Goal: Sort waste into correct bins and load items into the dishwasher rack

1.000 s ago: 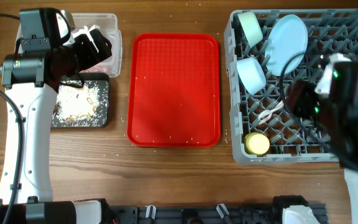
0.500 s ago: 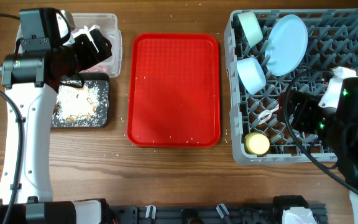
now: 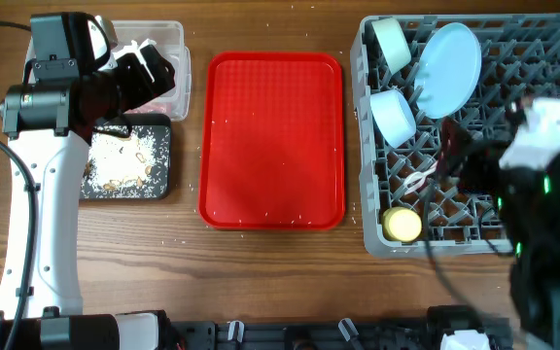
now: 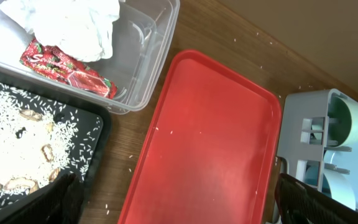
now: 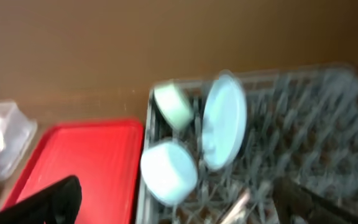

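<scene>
In the large square grey plastic dishwasher rack [image 3: 366, 165] on the right, the small yellow cup [image 3: 402, 225] is sitting at the near left corner, with the white plastic cutlery [image 3: 418, 180] lying just beyond it. The right gripper [image 5: 176, 183] is hovering above the rack, its fingers spread and empty. On the left, the shallow black rectangular tray [image 3: 124, 192] is holding the brownish scraps and pale crumbs [image 3: 120, 160]. The flat red serving tray [image 3: 272, 136] is lying in the middle. Farther back in the rack, the light blue bowl [image 3: 394, 115], the light blue round plate [image 3: 450, 70] and the pale green-white bowl [image 3: 392, 41] are standing on edge. At the far left, the left gripper [image 3: 154, 70] is hanging with its fingers wide apart over the clear rectangular plastic tub [image 4: 160, 50]. The tub is holding the crumpled white paper napkin [image 4: 73, 22] and the red-and-white crinkled wrapper [image 4: 67, 65].
</scene>
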Robot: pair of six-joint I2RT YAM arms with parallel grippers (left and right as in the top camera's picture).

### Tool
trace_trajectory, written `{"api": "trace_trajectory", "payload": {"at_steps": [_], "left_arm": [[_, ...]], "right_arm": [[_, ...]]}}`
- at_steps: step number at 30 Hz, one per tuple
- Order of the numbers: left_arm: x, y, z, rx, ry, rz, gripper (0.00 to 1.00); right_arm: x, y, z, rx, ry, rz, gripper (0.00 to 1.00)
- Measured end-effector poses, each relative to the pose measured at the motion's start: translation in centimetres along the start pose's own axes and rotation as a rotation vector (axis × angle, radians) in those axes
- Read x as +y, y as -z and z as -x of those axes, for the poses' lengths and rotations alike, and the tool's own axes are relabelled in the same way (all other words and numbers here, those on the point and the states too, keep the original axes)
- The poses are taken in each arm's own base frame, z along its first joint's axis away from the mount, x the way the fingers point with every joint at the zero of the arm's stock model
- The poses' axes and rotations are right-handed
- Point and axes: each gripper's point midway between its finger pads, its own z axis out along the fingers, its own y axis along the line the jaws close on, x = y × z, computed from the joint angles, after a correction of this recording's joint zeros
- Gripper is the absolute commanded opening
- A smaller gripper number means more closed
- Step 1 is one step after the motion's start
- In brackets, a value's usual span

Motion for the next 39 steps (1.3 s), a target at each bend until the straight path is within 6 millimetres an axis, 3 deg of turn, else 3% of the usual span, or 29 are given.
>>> {"api": "trace_trajectory", "payload": {"at_steps": [2, 5, 13, 19, 39], "left_arm": [[0.0, 0.0, 0.0, 0.0, 0.0, 0.0, 1.0], [0.0, 0.0, 0.0, 0.0, 0.0, 0.0, 1.0], [0.0, 0.0, 0.0, 0.001, 0.0, 0.0, 1.0], [0.0, 0.0, 0.0, 0.0, 0.0, 0.0, 1.0], [0.0, 0.0, 0.0, 0.0, 0.0, 0.0, 1.0]], "right_arm": [[-0.6, 0.8, -0.3, -0.092, 0.015, -0.013, 1.0], [-1.5, 0.9, -2.5, -0.196, 0.029, -0.035, 1.0], [-1.8, -2.4, -12.1, -0.282, 0.047, 0.004, 1.0], [-1.0, -3.8, -15.7, -0.336, 0.062, 0.075, 1.0], [-0.7, -4.1, -16.2, -0.341, 0.065, 0.097, 1.0]]}}
